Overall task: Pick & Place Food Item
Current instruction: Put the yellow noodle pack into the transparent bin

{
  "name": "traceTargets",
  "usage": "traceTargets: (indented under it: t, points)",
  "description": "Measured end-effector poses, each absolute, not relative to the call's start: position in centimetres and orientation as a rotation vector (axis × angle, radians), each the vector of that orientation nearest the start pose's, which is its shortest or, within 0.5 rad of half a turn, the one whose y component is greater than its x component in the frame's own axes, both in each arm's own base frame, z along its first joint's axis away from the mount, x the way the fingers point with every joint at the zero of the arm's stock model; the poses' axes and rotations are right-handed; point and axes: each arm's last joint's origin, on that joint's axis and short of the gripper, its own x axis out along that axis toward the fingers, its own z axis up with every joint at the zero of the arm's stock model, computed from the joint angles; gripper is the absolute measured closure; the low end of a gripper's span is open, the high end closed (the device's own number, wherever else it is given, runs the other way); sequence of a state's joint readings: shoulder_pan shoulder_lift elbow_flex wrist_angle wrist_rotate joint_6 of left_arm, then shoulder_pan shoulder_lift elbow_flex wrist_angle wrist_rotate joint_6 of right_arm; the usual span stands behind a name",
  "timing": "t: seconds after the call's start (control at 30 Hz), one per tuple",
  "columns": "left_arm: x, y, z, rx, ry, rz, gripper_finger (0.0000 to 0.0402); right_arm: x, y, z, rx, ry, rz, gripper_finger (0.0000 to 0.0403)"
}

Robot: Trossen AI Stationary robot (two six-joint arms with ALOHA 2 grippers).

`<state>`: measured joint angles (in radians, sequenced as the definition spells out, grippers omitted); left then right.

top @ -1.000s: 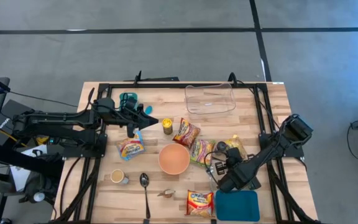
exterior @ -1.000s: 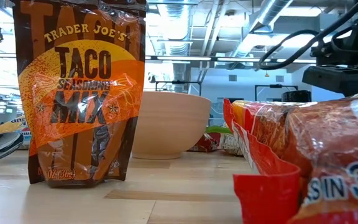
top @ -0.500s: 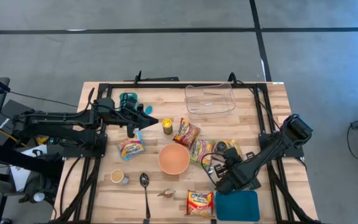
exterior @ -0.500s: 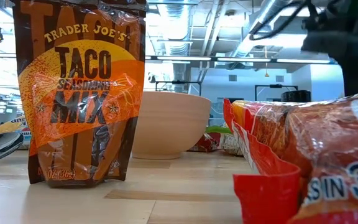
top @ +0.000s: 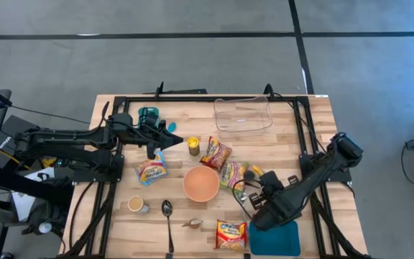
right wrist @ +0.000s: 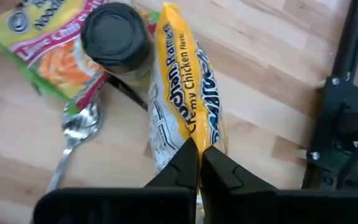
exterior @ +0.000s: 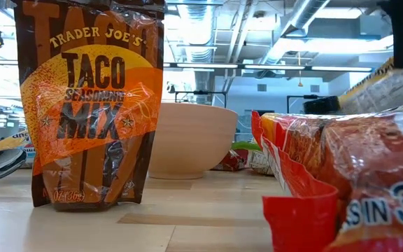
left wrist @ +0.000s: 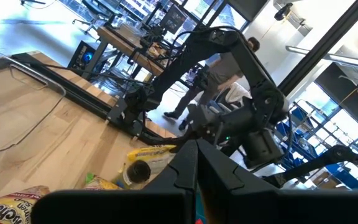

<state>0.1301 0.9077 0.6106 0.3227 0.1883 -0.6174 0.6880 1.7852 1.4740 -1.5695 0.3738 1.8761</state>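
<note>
A yellow ramen packet point(right wrist: 188, 81) reading "Creamy Chicken Flavor" hangs below my right gripper point(right wrist: 199, 155), which is shut on it and slants steeply down over the table's right half point(top: 259, 181). The low view shows the packet point(exterior: 390, 84) raised at the right. Under it on the table sit a dark-lidded jar point(right wrist: 115, 37), a spoon point(right wrist: 73, 127) and a lime noodle packet point(right wrist: 42, 43). My left gripper point(top: 171, 140) waits shut and level above the table's left half, with nothing in it point(left wrist: 194, 165). My right gripper pinches the yellow packet's upper end point(right wrist: 188, 134) between its two fingers, coming from above and pointing steeply down. The fingers lie along the packet's length. The packet hangs below them; whether its lower end is clear of the table, I cannot tell.
A tan bowl point(top: 201, 183) stands mid-table, with a clear tub point(top: 243, 114) at the far edge and a blue tray point(top: 274, 237) at the near right. Ramen packets point(top: 215, 152), a can point(top: 193, 146), a cup point(top: 136, 205) and a taco mix pouch point(exterior: 89, 105) lie around.
My right gripper has risen, shut on the yellow packet, and has drifted a little toward the table's near edge. The packet has come up off the table with it and now shows at the right of the low view.
</note>
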Motion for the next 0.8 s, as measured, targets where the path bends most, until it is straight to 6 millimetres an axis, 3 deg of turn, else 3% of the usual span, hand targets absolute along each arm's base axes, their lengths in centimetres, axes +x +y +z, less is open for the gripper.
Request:
traceTargets:
  t: [0.8]
  points:
    - [20.45, 2.12, 29.96, -0.613, -0.006, -0.064, 0.04, 23.83, 18.16, 25.48, 0.523, 1.132, -1.134, 0.0403]
